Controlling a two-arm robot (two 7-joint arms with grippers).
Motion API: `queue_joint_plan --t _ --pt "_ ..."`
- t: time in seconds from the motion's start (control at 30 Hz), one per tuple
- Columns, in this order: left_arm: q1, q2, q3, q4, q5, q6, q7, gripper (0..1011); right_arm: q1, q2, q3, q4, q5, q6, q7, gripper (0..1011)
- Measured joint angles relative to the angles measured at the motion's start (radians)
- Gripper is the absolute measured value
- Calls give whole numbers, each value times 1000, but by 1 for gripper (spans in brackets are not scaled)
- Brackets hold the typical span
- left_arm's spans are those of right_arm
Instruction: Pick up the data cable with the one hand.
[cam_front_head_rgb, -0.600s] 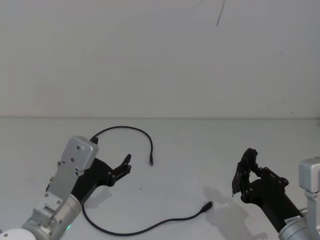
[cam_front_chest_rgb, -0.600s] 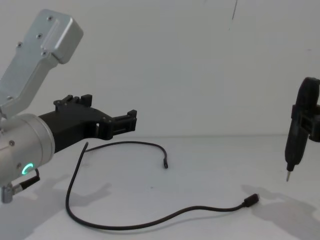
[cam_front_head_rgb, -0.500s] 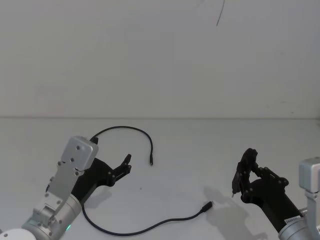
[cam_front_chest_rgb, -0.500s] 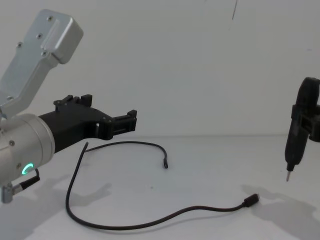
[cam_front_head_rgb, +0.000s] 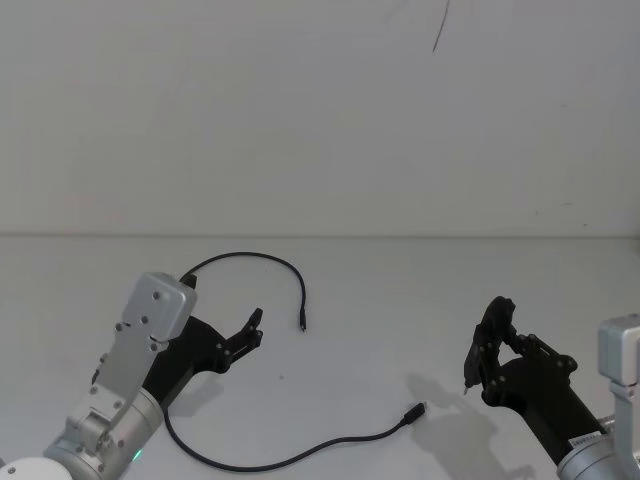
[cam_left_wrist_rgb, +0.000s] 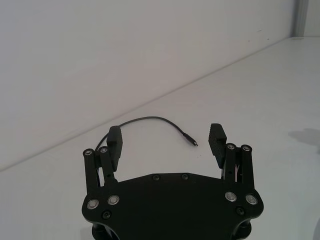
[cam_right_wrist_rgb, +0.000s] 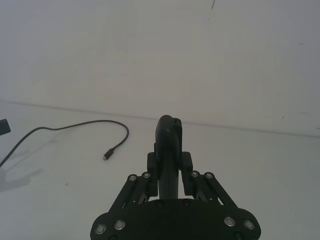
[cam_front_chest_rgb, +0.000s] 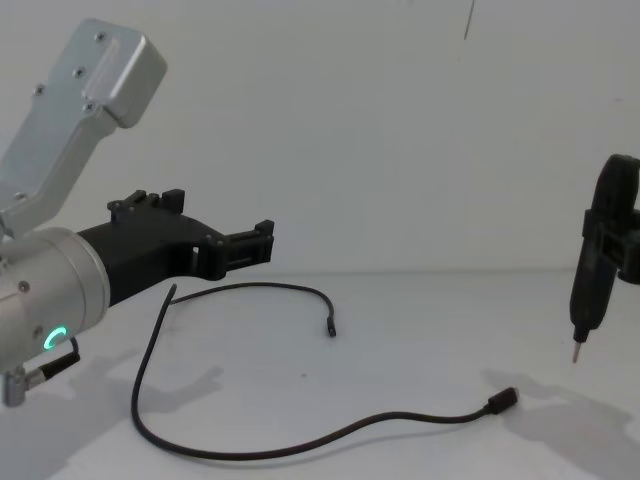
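The data cable (cam_front_head_rgb: 250, 256) lies loose on the white table (cam_front_head_rgb: 400, 290), a thin black cord curving from one small plug (cam_front_head_rgb: 301, 325) round to the other plug (cam_front_head_rgb: 415, 411). My left gripper (cam_front_head_rgb: 255, 330) hangs above the cable's left bend, open, with nothing between its fingers (cam_left_wrist_rgb: 217, 142). The chest view shows the left gripper (cam_front_chest_rgb: 262, 242) clear of the cable (cam_front_chest_rgb: 300, 440), and part of the cord is hidden under the arm. My right gripper (cam_front_head_rgb: 490, 345) stays at the right, shut on a dark pen-like tool (cam_right_wrist_rgb: 169, 145) with a metal tip (cam_front_chest_rgb: 575, 354).
A plain white wall (cam_front_head_rgb: 320, 120) rises behind the table. The tabletop between the two arms holds the cable's near plug (cam_front_chest_rgb: 503, 400). The left arm's silver housing (cam_front_chest_rgb: 80, 110) stands tall at the left in the chest view.
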Motion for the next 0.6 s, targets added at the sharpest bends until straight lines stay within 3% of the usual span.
queue_joint_plan --t 0.6 --pt "0 0 0 0 0 0 0 1001 0 0 0 0 0 0 0 269"
